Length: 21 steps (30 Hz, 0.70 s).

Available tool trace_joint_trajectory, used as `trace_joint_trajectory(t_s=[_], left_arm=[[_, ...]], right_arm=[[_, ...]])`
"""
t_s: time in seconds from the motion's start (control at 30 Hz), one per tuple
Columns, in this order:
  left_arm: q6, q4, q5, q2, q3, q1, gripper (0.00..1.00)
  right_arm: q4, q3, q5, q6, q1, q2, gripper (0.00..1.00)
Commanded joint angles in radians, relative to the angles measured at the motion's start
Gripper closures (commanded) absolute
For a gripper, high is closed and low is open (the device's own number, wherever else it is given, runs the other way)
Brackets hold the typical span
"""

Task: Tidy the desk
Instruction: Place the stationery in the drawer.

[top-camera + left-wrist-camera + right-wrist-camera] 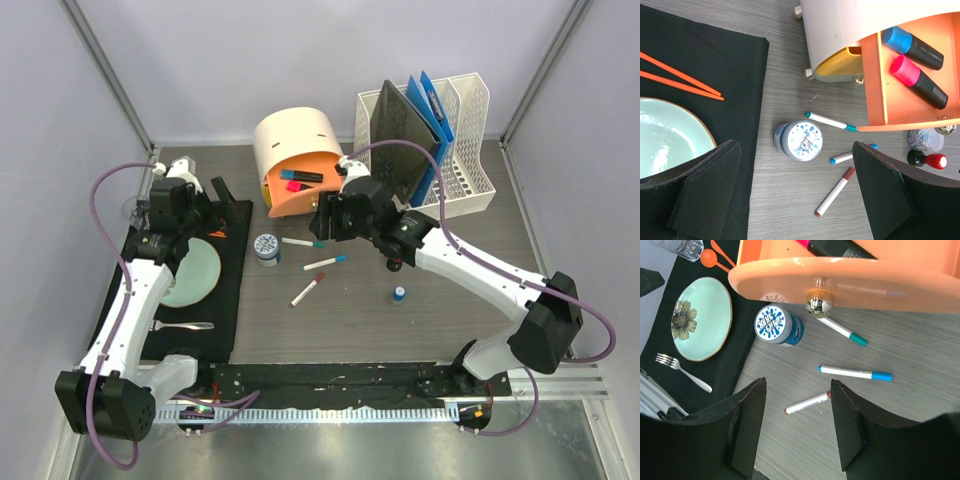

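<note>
The desk (350, 320) is dark wood-grain. On it lie a teal-capped marker (297, 242), a blue-capped marker (325, 262) and a red-capped marker (306, 291), beside a round blue-and-white tin (267, 247). An orange drawer (297, 190) stands open under a cream cover (293, 138), with a blue highlighter (912, 46) and a pink highlighter (919, 81) inside. My right gripper (322, 222) hangs open just in front of the drawer, above the red marker (807, 403), holding nothing. My left gripper (228, 208) is wide open and empty over the mat's right edge, with the tin (799, 140) below it.
A black mat (225, 300) on the left carries a pale green plate (190, 272), a fork (185, 325) and orange spoons (680, 77). A white file rack (470, 150) with dark and blue folders stands at the back right. A small blue-capped bottle (399, 295) sits mid-right.
</note>
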Motion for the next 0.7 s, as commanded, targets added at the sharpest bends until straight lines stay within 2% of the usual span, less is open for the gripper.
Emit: trace_joint_trajectory(t_s=[0.0,0.2,0.33,0.67], left_arm=[[-0.010,0.048,-0.013,-0.023,-0.005,0.004,0.00],[-0.014,0.051,-0.007,-0.025,-0.003,0.004,0.00],[-0.016,0.054,0.001,-0.026,-0.003,0.004,0.00],[-0.025,0.068,0.013,-0.019,-0.006,0.004,0.00]], right_arm=[[0.062,0.038,0.028,-0.026,-0.001,0.010,0.40],[0.071,0.073,0.039,-0.034,-0.012,0.064,0.41],[0.112,0.090,0.050,-0.043,-0.022,0.083,0.45],[0.124,0.150,0.045,-0.057,-0.054,0.142,0.46]])
